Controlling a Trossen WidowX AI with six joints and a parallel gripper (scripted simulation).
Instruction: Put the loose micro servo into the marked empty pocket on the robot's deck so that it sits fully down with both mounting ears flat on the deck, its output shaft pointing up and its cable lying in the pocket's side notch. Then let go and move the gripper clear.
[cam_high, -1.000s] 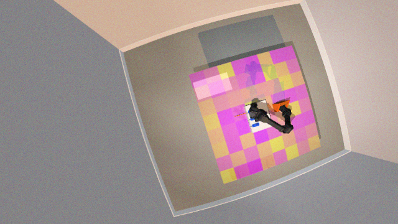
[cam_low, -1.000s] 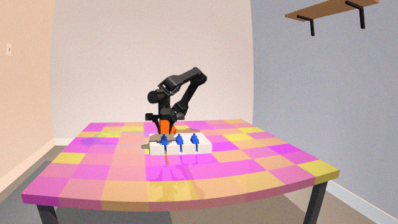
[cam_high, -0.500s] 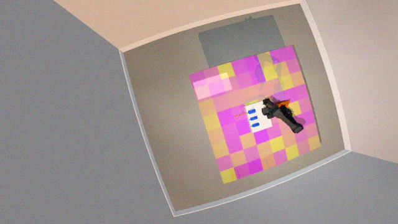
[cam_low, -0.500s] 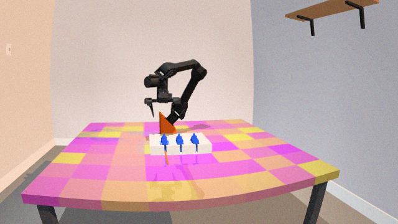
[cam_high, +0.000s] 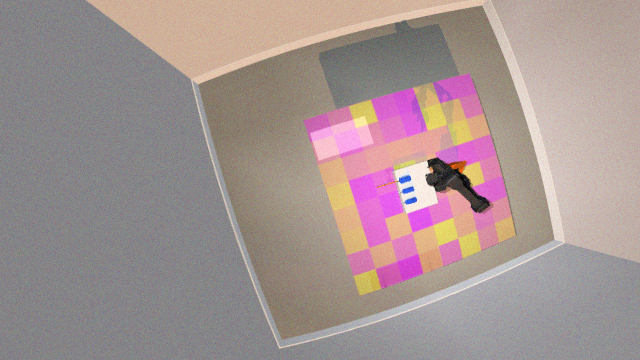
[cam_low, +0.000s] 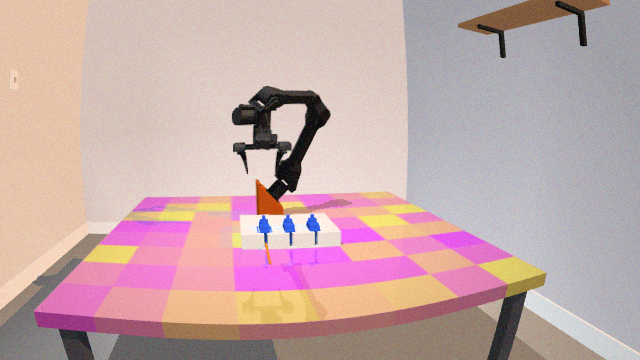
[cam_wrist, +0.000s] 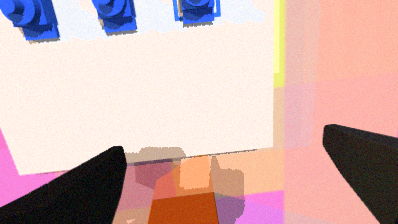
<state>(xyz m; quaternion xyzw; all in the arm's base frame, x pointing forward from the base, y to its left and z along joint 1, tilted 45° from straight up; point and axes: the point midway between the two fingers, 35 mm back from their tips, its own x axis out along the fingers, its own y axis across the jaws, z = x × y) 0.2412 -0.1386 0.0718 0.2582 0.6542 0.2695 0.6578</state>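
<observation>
The table (cam_high: 385, 252) (cam_low: 200, 305) wears a patchwork of squares in magenta, pink, peach and yellow. The deck (cam_high: 424, 197) (cam_low: 290, 241) (cam_wrist: 150, 100) is creamy white, and the three servos on it are bright blue; a blue outline frames one of them in the wrist view. A thin cable (cam_high: 386, 185) (cam_low: 268, 254) is orange. The arm (cam_high: 465, 190) (cam_low: 305, 140) and its claw (cam_low: 262, 173) (cam_wrist: 224, 144) are black, the wedge-shaped piece (cam_high: 458, 166) (cam_low: 267, 200) (cam_wrist: 184, 210) burnt orange. The shelf (cam_low: 530, 16) is brown with black brackets.

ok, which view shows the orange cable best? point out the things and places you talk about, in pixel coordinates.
Exterior: the orange cable (cam_low: 268, 254) (cam_high: 386, 185) hangs from the deck's (cam_low: 290, 242) (cam_high: 422, 192) (cam_wrist: 140, 100) front, seen side-on. Top shows only a thin line past the deck edge. Wrist doesn't show it.
</observation>
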